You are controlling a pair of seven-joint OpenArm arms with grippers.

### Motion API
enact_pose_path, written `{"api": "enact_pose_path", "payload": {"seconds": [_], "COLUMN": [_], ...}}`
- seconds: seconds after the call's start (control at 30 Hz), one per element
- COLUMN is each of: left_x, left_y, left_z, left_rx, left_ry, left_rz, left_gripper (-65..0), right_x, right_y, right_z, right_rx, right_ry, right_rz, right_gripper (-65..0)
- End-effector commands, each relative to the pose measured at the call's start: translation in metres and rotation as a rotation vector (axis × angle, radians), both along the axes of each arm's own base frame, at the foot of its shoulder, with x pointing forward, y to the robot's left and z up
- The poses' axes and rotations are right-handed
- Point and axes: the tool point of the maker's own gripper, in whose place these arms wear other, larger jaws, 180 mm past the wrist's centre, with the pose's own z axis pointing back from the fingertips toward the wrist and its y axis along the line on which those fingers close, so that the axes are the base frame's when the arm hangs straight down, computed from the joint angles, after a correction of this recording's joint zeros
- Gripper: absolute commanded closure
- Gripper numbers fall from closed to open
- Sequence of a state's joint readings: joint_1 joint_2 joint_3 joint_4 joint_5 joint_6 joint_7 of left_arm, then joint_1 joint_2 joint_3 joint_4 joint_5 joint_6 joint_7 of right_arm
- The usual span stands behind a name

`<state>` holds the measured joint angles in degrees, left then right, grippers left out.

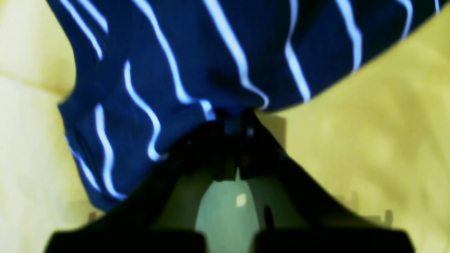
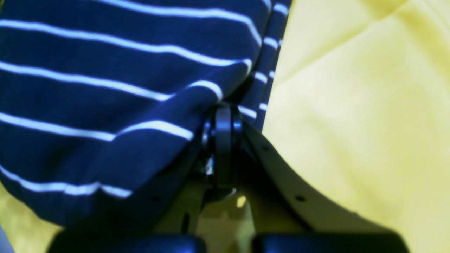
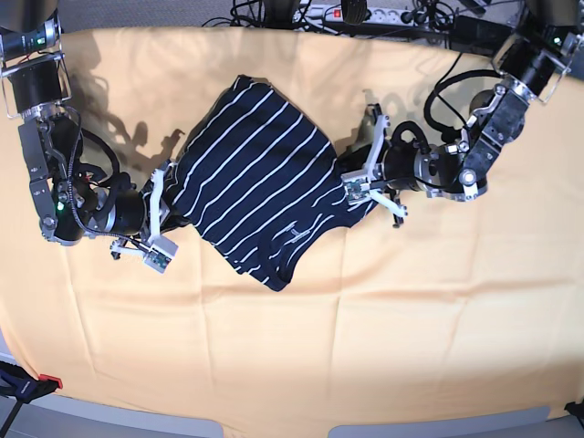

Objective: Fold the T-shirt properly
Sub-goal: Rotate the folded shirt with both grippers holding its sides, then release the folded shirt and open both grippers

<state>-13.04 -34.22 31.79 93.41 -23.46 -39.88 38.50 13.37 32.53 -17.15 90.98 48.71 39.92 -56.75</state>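
I see a table draped in a wrinkled yellow-orange cloth (image 3: 438, 301), and on that cloth, up and left of its middle, lies the navy striped T-shirt (image 3: 251, 196), crumpled and, as far as my blurry wrist views let me judge, partly lifted at two edges.

A dark navy T-shirt (image 3: 251, 187) with thin white stripes lies near the middle of a table covered in yellow-orange cloth, closer to the far edge. It is bunched into a rough diamond shape, set diagonally, with stripes running slantwise. Its fabric looks rumpled rather than flat, with wavy stripes and folds near both side corners. One corner points toward the near edge. A small pale label shows on the lower part of the shirt.
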Motion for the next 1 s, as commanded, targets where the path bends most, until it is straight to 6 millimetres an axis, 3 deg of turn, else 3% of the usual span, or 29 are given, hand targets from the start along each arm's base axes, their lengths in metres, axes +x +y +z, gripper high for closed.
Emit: {"api": "enact_pose_path", "payload": {"seconds": [0.0,0.2,0.43,0.67,0.77,0.87,0.97], "left_x": [0.003,0.035,0.089,0.136,0.15,0.16,0.156], "left_y": [0.003,-0.006,0.006,-0.007,-0.014,-0.008,0.0], "left_z": [-0.006,0.009,0.002,0.008,0.026,0.042,0.064], "left_rx": [0.061,0.028,-0.044,-0.117,-0.146,-0.105,-0.108], "left_ry": [-0.022,-0.153,-0.179,-0.233,-0.257,-0.23,-0.141], "left_rz": [-0.014,-0.024,0.075,0.116,0.121,0.154,0.192], "left_gripper": [0.0,0.0,0.0,0.0,0.0,0.0,0.0], "right_x": [0.009,-0.022,-0.077,-0.121,-0.121,-0.096,-0.072], "right_y": [-0.002,-0.003,-0.009,-0.013,-0.027,-0.059,-0.081], "right_z": [0.016,0.004,-0.008,-0.022,-0.022,-0.009,0.019], "right_rx": [0.012,0.045,-0.007,-0.048,-0.073,-0.12,-0.05], "right_ry": [-0.041,0.071,0.115,0.151,0.137,0.072,0.0], "right_rz": [0.0,0.022,0.093,0.106,0.06,-0.077,-0.214], "right_gripper": [0.0,0.0,0.0,0.0,0.0,0.0,0.0]}}
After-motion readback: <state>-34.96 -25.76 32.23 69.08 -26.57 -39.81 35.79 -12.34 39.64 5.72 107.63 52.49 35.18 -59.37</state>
